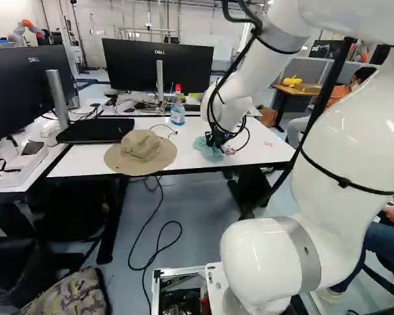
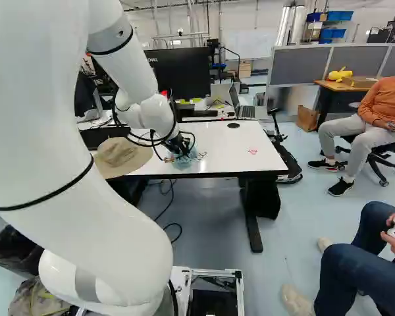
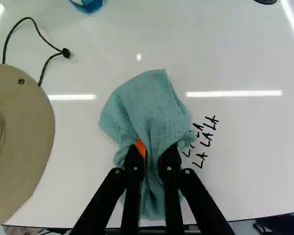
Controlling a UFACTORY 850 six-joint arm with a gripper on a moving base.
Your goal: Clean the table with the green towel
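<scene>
Over the white table (image 1: 262, 147) my gripper (image 1: 213, 139) reaches down onto the green towel (image 1: 203, 148). In the wrist view the gripper (image 3: 153, 152) is shut on the bunched towel (image 3: 149, 110), cloth pinched between its two fingers and spreading out ahead of and beneath them. Black handwriting (image 3: 206, 137) lies on the tabletop right beside the towel, and the cloth's edge covers part of it. Small red marks (image 2: 253, 151) show farther along the table in the right base view.
A tan hat (image 1: 141, 152) with a cord lies beside the towel. Behind stand a blue-liquid bottle (image 1: 177, 113), a monitor (image 1: 159, 64) and a laptop (image 2: 247, 108). A seated person's legs (image 2: 355, 276) are close at the right of the right base view. Another robot (image 1: 25, 31) stands far back.
</scene>
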